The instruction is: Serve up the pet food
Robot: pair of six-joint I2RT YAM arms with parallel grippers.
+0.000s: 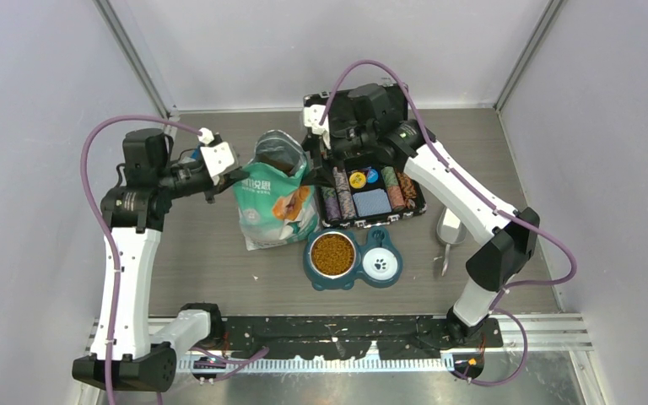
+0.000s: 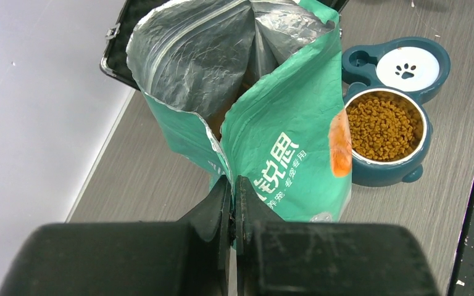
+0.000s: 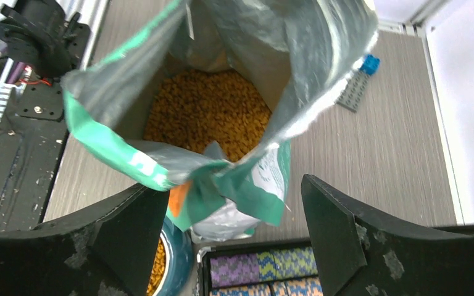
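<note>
Now we see pet food (image 3: 203,117) in the open bag (image 1: 272,207) and the near bowl (image 1: 310,268); left end effector (image 2: 232,200) pinches the bag, right end effector (image 3: 231,197) gapes empty.

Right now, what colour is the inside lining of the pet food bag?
Crinkled silver foil lining; clearest in the left wrist view.

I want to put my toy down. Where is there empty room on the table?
Bare table lies near-left, between the left arm, the bag and the double bowl. More far right, beyond the right arm. The middle is crowded: bag, bowl and chip case huddle together.
</note>
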